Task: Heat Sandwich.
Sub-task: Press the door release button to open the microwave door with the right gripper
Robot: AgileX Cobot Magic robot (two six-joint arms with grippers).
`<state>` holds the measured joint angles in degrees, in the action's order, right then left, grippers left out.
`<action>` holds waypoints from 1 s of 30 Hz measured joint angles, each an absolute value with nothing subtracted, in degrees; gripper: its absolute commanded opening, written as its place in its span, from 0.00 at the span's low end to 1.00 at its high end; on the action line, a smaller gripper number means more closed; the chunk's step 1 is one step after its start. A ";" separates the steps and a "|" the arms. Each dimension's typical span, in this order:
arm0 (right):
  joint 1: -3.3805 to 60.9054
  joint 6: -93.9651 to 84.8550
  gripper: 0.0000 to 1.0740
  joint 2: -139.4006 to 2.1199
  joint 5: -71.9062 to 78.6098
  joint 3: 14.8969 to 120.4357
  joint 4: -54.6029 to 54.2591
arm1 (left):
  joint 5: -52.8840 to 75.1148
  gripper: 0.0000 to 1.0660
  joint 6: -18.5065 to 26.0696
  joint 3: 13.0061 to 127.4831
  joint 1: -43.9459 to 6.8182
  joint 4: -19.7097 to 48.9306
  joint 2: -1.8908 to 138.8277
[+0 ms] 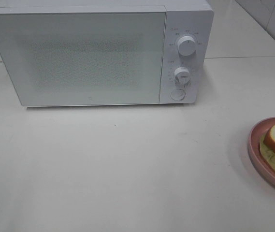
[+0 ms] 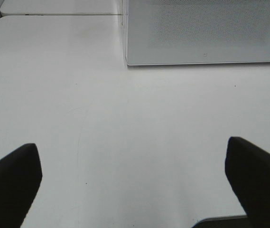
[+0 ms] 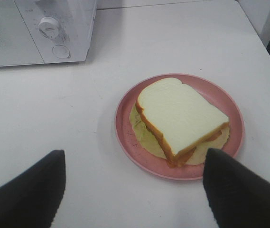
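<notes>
Open white tabletop [image 1: 118, 169] spreads in front of the boxy white microwave [image 1: 98, 53], whose door is shut. The left gripper [image 2: 131, 142] hangs over it off the microwave's door-side corner, jaws wide apart and holding nothing. The right gripper [image 3: 135, 152], jaws likewise apart, faces the round pink plate [image 3: 121, 121] in front of and past the microwave's knob side, near the table's edge. On the plate lies the sandwich [image 3: 180, 118]: thick white slices, tan crust, green and red filling.
</notes>
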<state>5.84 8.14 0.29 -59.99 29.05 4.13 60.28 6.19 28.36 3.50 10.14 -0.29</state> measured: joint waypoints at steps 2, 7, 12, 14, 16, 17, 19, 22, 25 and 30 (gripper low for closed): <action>5.84 8.14 0.71 0.29 -59.99 29.05 4.13 | 60.28 0.97 6.19 28.36 3.50 10.14 -0.29; 5.84 8.14 0.71 0.29 -59.99 29.05 4.13 | 60.28 0.97 6.19 28.36 3.50 10.14 -0.29; 5.84 8.14 0.71 0.29 -59.99 29.05 4.13 | 60.28 0.97 6.19 28.36 3.50 10.14 -0.29; 5.84 8.14 0.71 0.29 -59.99 29.05 4.13 | 60.28 0.97 6.19 28.36 3.50 10.14 -0.29; 5.84 8.14 0.71 0.29 -59.99 29.05 4.13 | 60.28 0.97 6.19 28.36 3.50 10.14 -0.29; 5.84 8.14 0.71 0.29 -59.99 29.05 4.13 | 60.28 0.97 6.19 28.36 3.50 10.14 -0.29; 5.84 8.14 0.72 0.29 -59.99 29.05 4.13 | 60.28 0.97 6.19 28.36 3.50 10.14 -0.29; 5.84 8.14 0.73 0.29 -59.99 29.11 4.13 | 60.28 0.97 6.19 28.36 3.50 10.14 -0.29; 5.84 8.14 0.76 0.29 -58.79 29.97 4.13 | 60.28 0.97 6.19 28.36 3.50 10.14 -0.29; 5.84 8.14 0.78 -1.32 -56.26 31.11 4.13 | 60.28 0.97 6.19 28.36 3.50 10.14 -0.29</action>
<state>5.84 8.14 -1.32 -56.26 31.11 4.13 60.28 6.19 28.36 3.50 10.14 -0.29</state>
